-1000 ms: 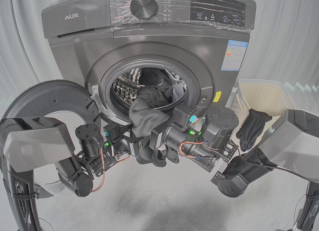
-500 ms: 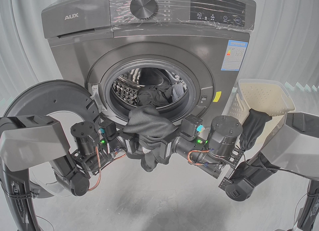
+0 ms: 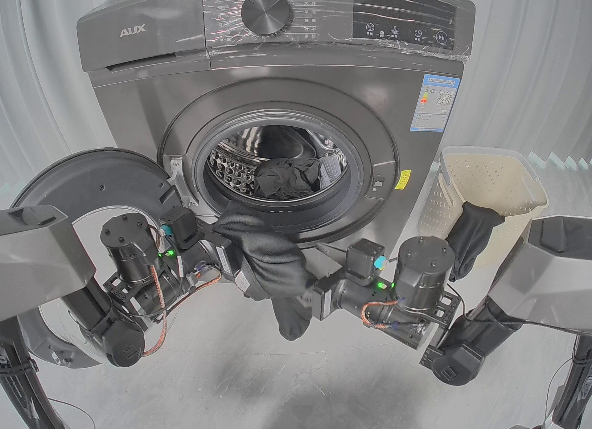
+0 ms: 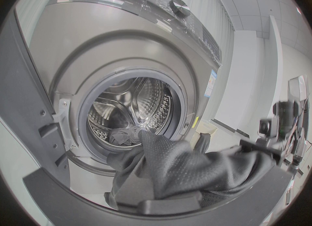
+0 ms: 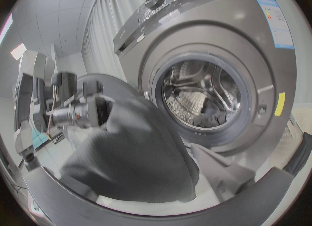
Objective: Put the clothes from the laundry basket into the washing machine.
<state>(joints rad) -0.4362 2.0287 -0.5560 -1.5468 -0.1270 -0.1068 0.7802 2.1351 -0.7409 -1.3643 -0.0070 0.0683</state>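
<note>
The washing machine (image 3: 277, 97) stands with its round door (image 3: 92, 183) swung open to the left. A black bundle of clothes (image 3: 287, 177) lies inside the drum (image 4: 136, 106). In front of the opening and below its rim, a dark grey garment (image 3: 265, 251) hangs between both arms, one end dangling toward the floor. My left gripper (image 3: 246, 276) is under it, shut on the cloth (image 4: 182, 168). My right gripper (image 3: 306, 302) is at the garment's other side, open, with one finger clear of the cloth (image 5: 136, 152). The beige laundry basket (image 3: 493, 180) stands to the right, a black garment (image 3: 472, 236) draped over its rim.
The open door sits close behind my left arm. Grey bare floor (image 3: 246, 375) stretches in front of the machine. The basket leans against the machine's right side. Curtains hang behind everything.
My left gripper has moved up and my right gripper down. The dark grey garment now hangs outside the rim.
</note>
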